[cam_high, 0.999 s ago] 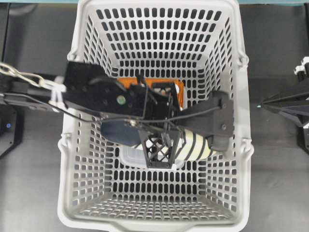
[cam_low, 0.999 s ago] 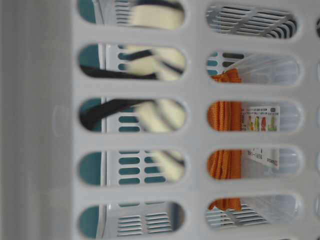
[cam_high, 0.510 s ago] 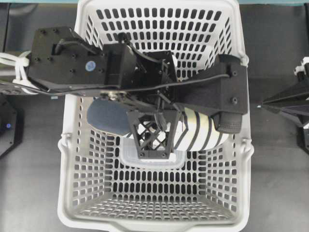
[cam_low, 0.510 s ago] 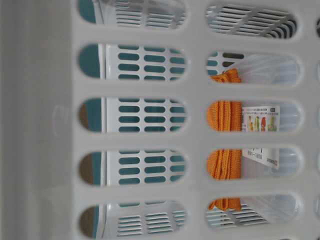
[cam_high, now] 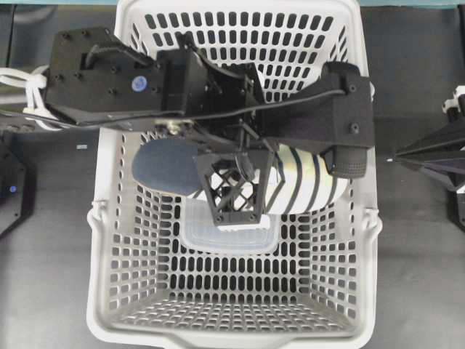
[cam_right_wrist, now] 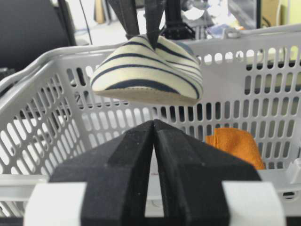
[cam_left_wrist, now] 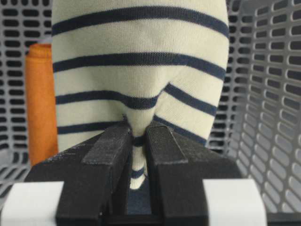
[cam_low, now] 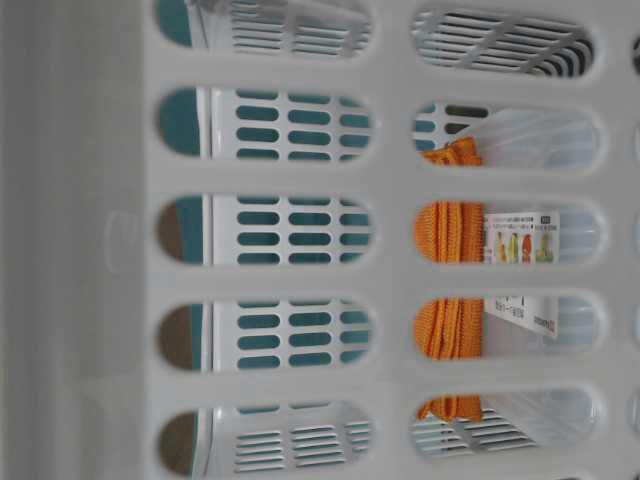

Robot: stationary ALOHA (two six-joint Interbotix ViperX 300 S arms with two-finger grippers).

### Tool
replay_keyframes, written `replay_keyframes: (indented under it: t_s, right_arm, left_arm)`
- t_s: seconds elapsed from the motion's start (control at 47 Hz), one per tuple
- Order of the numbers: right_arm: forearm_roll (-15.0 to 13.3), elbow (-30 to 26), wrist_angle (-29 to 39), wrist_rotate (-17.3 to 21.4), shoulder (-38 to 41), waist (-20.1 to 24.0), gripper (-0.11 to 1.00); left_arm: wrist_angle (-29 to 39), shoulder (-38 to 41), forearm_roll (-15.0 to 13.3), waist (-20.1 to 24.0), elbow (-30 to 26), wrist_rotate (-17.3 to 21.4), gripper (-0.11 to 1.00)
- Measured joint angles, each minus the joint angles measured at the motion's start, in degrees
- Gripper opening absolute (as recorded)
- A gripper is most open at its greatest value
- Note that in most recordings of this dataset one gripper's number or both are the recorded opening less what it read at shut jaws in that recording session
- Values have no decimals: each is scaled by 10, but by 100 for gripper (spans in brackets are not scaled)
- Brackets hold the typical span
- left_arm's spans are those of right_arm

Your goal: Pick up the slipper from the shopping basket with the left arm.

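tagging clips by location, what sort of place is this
Probably a robotics lab: a dark tabletop with a basket between two arms, and monitors and clutter behind in the right wrist view.

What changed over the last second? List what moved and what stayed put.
The left pincer, shut on the slipper, lifted it from low in the shopping basket up near the rim; only its sole still shows through the table-level slots. The orange cloth, the clear box, the basket and the shut right pincer stayed as they were.
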Motion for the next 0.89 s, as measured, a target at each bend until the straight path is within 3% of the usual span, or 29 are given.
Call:
replay_keyframes:
  t_s: [0.893]
  right_arm:
    - [0, 2, 1, 0, 0, 0, 0]
  left_arm:
    - [-6, 12, 0, 0, -4, -10, 7]
